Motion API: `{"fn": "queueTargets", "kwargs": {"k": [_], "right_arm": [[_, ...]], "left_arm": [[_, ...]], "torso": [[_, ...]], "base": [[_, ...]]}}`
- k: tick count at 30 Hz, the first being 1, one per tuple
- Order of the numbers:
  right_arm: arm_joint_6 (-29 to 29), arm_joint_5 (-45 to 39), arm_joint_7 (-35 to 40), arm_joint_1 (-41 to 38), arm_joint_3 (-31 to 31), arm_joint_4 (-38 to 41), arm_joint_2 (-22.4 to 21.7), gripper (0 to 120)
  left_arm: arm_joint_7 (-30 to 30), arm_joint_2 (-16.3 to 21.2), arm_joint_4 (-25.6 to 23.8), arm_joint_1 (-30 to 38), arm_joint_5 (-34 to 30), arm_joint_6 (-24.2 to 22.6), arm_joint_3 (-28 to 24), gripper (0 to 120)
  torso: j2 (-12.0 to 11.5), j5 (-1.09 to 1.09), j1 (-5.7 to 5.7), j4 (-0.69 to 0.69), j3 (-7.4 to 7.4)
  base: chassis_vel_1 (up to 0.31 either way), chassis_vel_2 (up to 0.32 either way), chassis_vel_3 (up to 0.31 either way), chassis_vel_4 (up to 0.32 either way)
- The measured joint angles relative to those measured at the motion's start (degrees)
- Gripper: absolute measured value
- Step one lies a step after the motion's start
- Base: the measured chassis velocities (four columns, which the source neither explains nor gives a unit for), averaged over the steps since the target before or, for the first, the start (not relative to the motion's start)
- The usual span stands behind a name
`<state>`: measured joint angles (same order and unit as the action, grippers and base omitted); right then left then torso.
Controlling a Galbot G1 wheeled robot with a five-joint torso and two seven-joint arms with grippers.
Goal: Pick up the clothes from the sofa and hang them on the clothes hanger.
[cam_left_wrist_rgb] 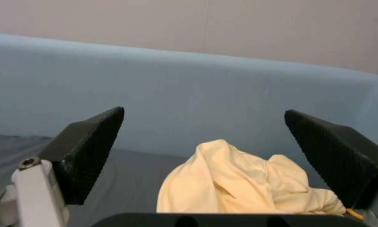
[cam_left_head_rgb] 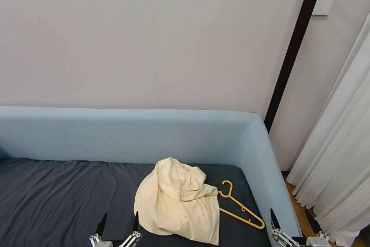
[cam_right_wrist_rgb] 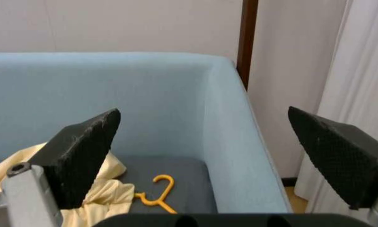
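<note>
Clearly my left tool (cam_left_head_rgb: pixel 119 225), jaws apart, sits nearest the cloth (cam_left_head_rgb: pixel 178 201), just ahead-right on the sofa (cam_left_head_rgb: pixel 115 134); right tool (cam_left_head_rgb: pixel 291 227), also apart, sits short of the hanger (cam_left_head_rgb: pixel 241 207), to its right.

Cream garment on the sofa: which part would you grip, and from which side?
Probably the raised bunch of folds near its middle, from above. The cream garment lies crumpled in a heap on the dark seat, so the folds stand up while its edges lie flat. The open left gripper is nearer; the orange hanger lies along its right edge.
</note>
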<state>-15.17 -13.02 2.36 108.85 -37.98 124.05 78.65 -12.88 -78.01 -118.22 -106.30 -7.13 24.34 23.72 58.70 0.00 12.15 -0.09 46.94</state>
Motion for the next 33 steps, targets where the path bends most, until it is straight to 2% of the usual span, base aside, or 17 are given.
{"fn": "queueTargets", "kwargs": {"k": [15, 18, 19, 23, 24, 28, 29, 30, 33], "right_arm": [[2.09, -2.14, 0.44, -1.27, 0.16, -0.57, -3.74, 100], [4.96, -4.27, 0.7, -3.13, 1.46, -0.36, -7.31, 100], [4.96, -4.27, 0.7, -3.13, 1.46, -0.36, -7.31, 100], [12.32, -13.16, 1.97, -7.31, 2.76, -0.15, -13.22, 100], [12.32, -13.16, 1.97, -7.31, 2.76, -0.15, -13.22, 100], [18.03, -20.67, 2.49, -13.15, 2.96, -2.59, -19.18, 100], [18.03, -20.67, 2.49, -13.15, 2.96, -2.59, -19.18, 100], [19.7, -22.66, 2.62, -15.61, 3.69, -3.55, -20.85, 100], [23.09, -26.06, 3.02, -25.88, 9.78, -8.11, -25.42, 100]], "left_arm": [[-0.18, -0.54, 0.13, -0.02, 0.58, -0.16, 0.42, 100], [-0.39, -0.45, 0.95, -0.06, 1.57, 0.5, 0.82, 100], [-0.39, -0.45, 0.95, -0.06, 1.57, 0.5, 0.82, 100], [-0.47, 0.17, 1.46, -0.31, 1.48, 0.74, 0.31, 100], [-0.47, 0.17, 1.46, -0.31, 1.48, 0.74, 0.31, 100], [-0.5, 1.21, 3.22, 0.37, 1.13, 0.54, -1.08, 100], [-0.5, 1.21, 3.22, 0.37, 1.13, 0.54, -1.08, 100], [-0.49, 1.22, 3.48, 0.32, 1.13, 0.56, -1.22, 100], [-0.49, 0.39, 3.88, -0.62, 1.37, 1.1, -1.2, 100]], "torso": [[0.0, 0.0, 0.0, -0.01, 0.0], [0.0, -0.01, 0.0, 0.0, 0.0], [0.0, -0.01, 0.0, 0.0, 0.0], [0.0, 0.01, 0.0, 0.02, 0.0], [0.0, 0.01, 0.0, 0.02, 0.0], [0.0, 0.0, 0.0, -0.01, 0.0], [0.0, 0.0, 0.0, -0.01, 0.0], [0.0, -0.01, 0.0, -0.03, 0.0], [0.0, 0.01, 0.0, 0.03, 0.01]], "base": [[0.0, 0.0, 0.0, 0.0], [0.0, 0.0, 0.0, 0.0], [0.0, 0.0, 0.0, 0.0], [0.0, 0.0, 0.0, 0.0], [0.0, 0.0, 0.0, 0.0], [0.0, 0.0, 0.0, 0.0], [0.0, 0.0, 0.0, 0.0], [0.0, 0.0, 0.0, 0.0], [0.0, 0.0, 0.0, 0.0]]}}
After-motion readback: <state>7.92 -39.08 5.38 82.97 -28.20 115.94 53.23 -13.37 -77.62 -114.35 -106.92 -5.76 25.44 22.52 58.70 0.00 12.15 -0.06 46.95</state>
